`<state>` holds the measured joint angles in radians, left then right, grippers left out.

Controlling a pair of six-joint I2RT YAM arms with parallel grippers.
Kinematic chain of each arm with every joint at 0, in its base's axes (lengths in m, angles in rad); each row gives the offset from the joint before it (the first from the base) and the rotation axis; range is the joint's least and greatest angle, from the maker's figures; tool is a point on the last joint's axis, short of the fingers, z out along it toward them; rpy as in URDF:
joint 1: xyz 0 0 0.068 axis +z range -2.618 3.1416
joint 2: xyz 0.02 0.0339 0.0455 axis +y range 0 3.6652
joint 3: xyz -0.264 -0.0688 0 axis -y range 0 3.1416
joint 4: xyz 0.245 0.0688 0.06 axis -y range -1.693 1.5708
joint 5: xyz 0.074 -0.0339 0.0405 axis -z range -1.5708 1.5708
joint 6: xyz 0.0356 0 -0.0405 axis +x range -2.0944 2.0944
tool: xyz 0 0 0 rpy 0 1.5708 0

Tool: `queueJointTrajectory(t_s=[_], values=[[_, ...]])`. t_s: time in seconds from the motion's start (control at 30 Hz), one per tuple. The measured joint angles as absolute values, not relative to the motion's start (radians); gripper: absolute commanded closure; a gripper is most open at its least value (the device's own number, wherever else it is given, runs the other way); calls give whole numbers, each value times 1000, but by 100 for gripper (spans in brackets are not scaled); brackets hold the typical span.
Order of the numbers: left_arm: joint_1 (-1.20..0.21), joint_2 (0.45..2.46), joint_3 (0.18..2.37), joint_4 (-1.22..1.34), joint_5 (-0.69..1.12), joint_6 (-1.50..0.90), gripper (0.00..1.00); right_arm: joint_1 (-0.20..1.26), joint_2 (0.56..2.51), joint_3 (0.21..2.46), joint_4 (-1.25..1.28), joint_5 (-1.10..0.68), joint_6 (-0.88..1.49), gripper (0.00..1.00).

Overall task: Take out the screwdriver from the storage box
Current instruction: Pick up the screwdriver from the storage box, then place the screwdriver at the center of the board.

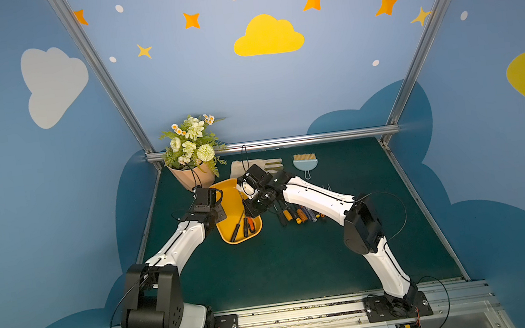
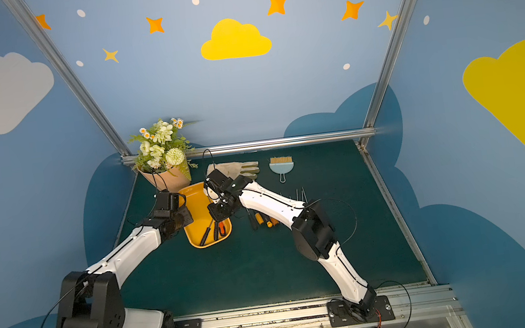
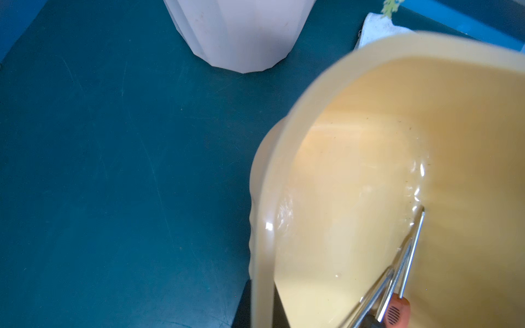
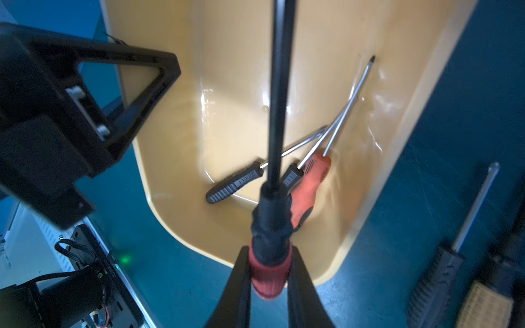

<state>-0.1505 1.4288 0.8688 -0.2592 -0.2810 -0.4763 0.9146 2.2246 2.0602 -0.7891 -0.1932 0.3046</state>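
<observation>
The storage box [image 1: 232,202] [image 2: 196,207] is a yellow-orange tub on the green mat. My left gripper [image 3: 262,309] [image 1: 220,215] is shut on the box's left wall [image 3: 264,227], one finger inside and one outside. My right gripper [image 4: 270,272] [image 1: 253,208] hangs over the box's right side, shut on a screwdriver [image 4: 271,250] with a red-and-black handle and a black shaft pointing toward the camera. Three more screwdrivers lie in the near end of the box [image 4: 233,113]: two black-handled [image 4: 233,184] [image 4: 291,176] and one orange-handled [image 4: 309,184].
A row of screwdrivers [image 1: 298,215] lies on the mat right of the box, partly under my right arm. A beige glove [image 1: 269,164] and a blue brush [image 1: 305,163] lie at the back. A peach flower pot [image 1: 193,178] stands behind my left gripper.
</observation>
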Motion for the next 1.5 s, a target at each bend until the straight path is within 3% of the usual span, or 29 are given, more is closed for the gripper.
queueJointTrajectory(t_s=[0.43, 0.83, 1.5], values=[[-136, 1429, 884, -303, -347, -503, 98, 802, 2187, 2010, -891, -115, 291, 100], [-129, 1429, 884, -313, -360, -520, 98, 851, 2479, 2292, -1156, -21, 252, 100], [-127, 1429, 884, -314, -358, -522, 98, 852, 2545, 2340, -1267, 93, 255, 100]])
